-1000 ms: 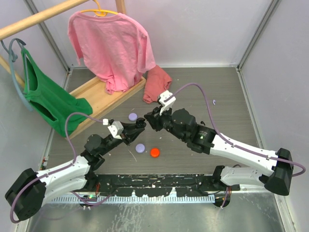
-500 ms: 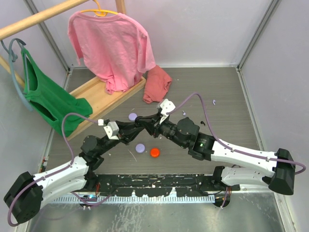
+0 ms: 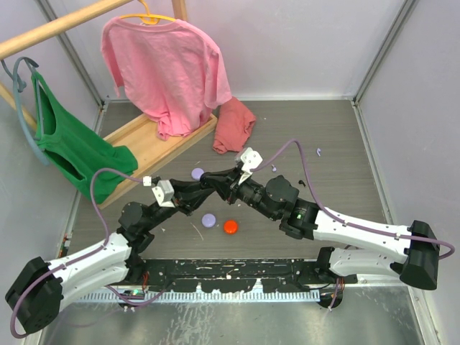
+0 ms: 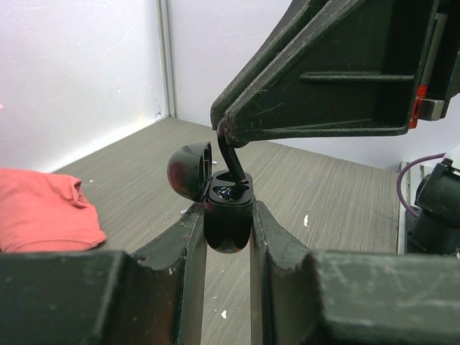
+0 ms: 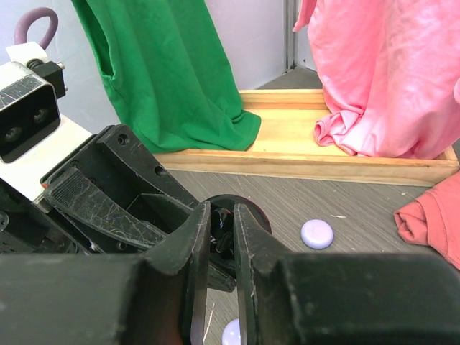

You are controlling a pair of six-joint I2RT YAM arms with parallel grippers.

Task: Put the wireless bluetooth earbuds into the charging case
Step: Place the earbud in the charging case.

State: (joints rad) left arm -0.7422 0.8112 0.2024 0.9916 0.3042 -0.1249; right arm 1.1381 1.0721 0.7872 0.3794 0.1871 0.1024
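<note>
Tabletop [image 3: 338,154] lies below both arms. Raised over it, left fingers [image 4: 188,262] clamp the open black charging case [image 4: 228,223]. Right fingers [image 4: 316,100] pinch a black earbud [image 4: 231,159], its lower end inside the case's top.

From above, the black case [image 4: 228,219] can't be made out btw the left gripper [image 3: 210,188] & right gripper [image 3: 218,180]. Left wrist view: the case's sides hide behind the fingers [image 4: 188,251]. The black earbud [image 4: 231,164] has its top stuck inside the right gripper's tips. Right wrist view: fingers cover most of the case. A lavender puck [image 5: 231,333] is cut by the bottom edge, a red cloth [image 5: 430,215] by the right edge. A tiny lavender speck [image 3: 318,151] is too small to tell.
</note>
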